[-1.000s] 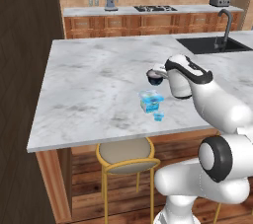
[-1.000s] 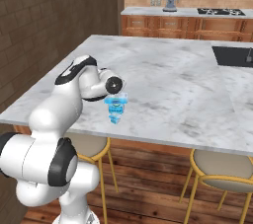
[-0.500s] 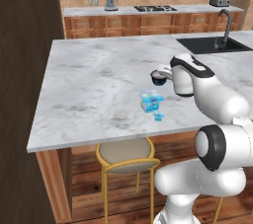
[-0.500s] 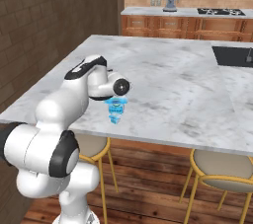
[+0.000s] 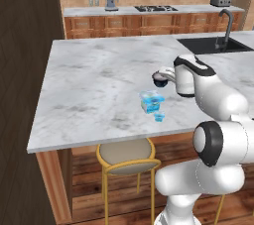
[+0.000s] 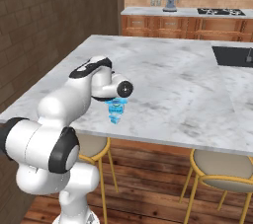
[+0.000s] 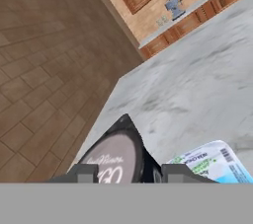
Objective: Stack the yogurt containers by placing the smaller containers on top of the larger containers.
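Note:
My gripper (image 5: pixel 162 77) hangs a little above the island counter (image 5: pixel 94 80), shut on the dark yogurt cup (image 5: pixel 158 78). In the hand view that cup's dark grey round lid (image 7: pixel 114 159) sits between my fingertips (image 7: pixel 81 172). The larger light-blue tub (image 5: pixel 151 101) stands on the counter just below and in front of the held cup. Its printed white lid (image 7: pixel 212 163) is at the lower right of the hand view. The tiny light-blue cup (image 5: pixel 159 116) stands beside the tub, nearer the counter's front edge. From the right side, the tub (image 6: pixel 117 103) and the tiny cup (image 6: pixel 114 118) peek out below my wrist.
A black sink (image 5: pixel 211 44) with a faucet (image 5: pixel 225 23) is set into the counter at the far right. A yellow stool (image 5: pixel 126 154) stands under the front edge, and further stools (image 6: pixel 222 168) along the same side. Bare marble spreads to the left and behind the tub.
The gripper, still holding the dark cup, has drifted slightly right and a little lower towards the tub. The tub and the tiny cup have not moved.

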You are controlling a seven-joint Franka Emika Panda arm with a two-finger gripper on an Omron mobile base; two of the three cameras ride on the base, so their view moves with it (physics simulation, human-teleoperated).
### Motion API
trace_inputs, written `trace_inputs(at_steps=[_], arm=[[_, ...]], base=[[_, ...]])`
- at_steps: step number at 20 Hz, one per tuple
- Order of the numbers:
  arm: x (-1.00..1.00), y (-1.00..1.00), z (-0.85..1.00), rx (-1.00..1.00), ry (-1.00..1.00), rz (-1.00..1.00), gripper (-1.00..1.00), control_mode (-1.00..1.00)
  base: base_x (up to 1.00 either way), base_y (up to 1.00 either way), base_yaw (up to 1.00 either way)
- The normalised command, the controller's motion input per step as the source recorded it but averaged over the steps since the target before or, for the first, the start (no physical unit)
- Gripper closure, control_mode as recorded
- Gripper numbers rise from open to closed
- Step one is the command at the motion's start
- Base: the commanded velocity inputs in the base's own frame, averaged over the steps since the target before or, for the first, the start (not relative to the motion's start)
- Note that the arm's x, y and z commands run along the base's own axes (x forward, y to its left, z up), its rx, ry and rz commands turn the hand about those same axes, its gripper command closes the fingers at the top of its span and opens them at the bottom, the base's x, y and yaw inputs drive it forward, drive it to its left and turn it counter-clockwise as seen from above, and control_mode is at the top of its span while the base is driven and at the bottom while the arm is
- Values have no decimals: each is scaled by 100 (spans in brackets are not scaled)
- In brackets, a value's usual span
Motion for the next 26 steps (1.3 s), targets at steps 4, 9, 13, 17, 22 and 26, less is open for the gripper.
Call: trace_inputs(at_steps=[4, 9, 13, 17, 22, 26], arm=[[6, 0, -22, 0, 0, 0, 100, -100], [12, 0, -18, 0, 0, 0, 100, -100], [12, 0, -23, 0, 0, 0, 100, -100], [13, 0, -23, 0, 0, 0, 100, -100], [11, 0, -24, 0, 0, 0, 100, -100], [23, -2, -24, 0, 0, 0, 100, -100]], base=[[0, 0, 0], [0, 0, 0], [0, 0, 0], [0, 0, 0], [0, 0, 0], [0, 0, 0]])
